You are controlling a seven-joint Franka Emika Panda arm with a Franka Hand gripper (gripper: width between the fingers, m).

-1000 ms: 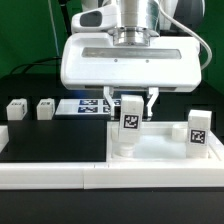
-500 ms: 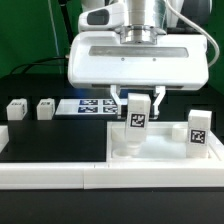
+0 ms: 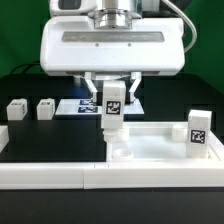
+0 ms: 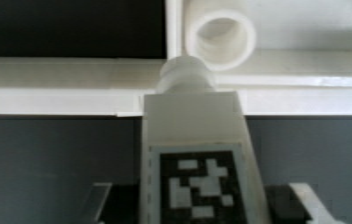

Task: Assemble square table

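Since the earlier frame the gripper [image 3: 114,100] has shifted toward the exterior view's left; from the left, we see two loose legs [image 3: 15,110] lying on the bench [image 3: 50,140]; the fingers [image 3: 134,90] clamp the held leg [image 3: 114,108] upright over the square table [image 3: 160,145] corner, just beside a socket [image 4: 221,38]; another leg [image 3: 198,132] stands at the right.

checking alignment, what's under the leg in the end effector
Below the leg lies the square table's corner rim; an empty round socket shows beside its tip. The spot right beneath is covered.
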